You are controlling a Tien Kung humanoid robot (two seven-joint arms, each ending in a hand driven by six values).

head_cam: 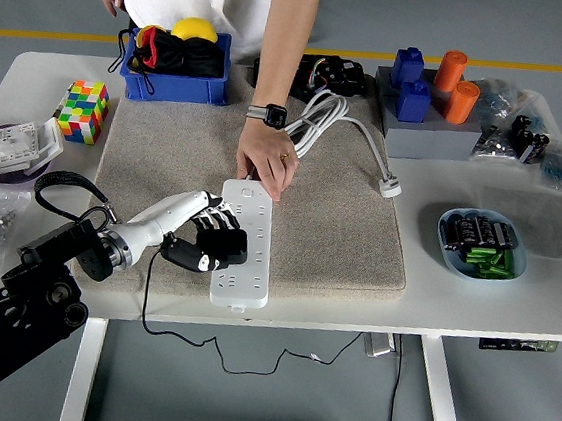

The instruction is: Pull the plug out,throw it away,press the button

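A white power strip (242, 243) lies lengthwise on the beige mat (321, 215), near its front edge. A black plug (225, 246) sits in the strip's left side, its black cord hanging over the table's front. My left hand (208, 239) reaches in from the lower left and its fingers curl around the black plug, thumb below. A person's hand (266, 164) presses down on the strip's far end. The strip's white cable (345, 127) loops toward the back and ends at a white plug (391, 189). The right arm is out of view.
A blue bin (176, 64) stands at the back left, a colour cube (82, 111) and a white switch box (16, 148) at the left. A grey block with blue and orange cylinders (429, 95) sits back right, a blue dish of batteries (481, 244) at the right.
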